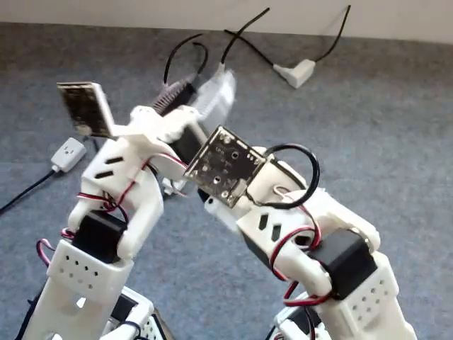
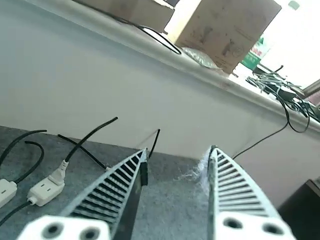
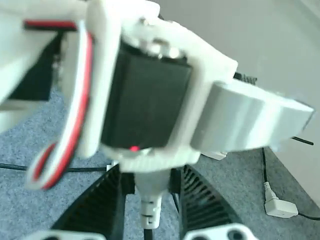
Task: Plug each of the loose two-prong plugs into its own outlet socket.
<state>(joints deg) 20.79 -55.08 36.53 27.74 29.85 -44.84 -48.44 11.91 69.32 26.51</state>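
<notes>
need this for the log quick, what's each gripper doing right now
left gripper: open, holding nothing
right gripper: closed on a white plug

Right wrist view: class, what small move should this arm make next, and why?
Probably ease the right gripper back a little from the left arm. It grips a white cord end, and the left arm's black servo sits close in front, blocking the way to the outlet socket on the carpet. The left gripper is open and empty.
</notes>
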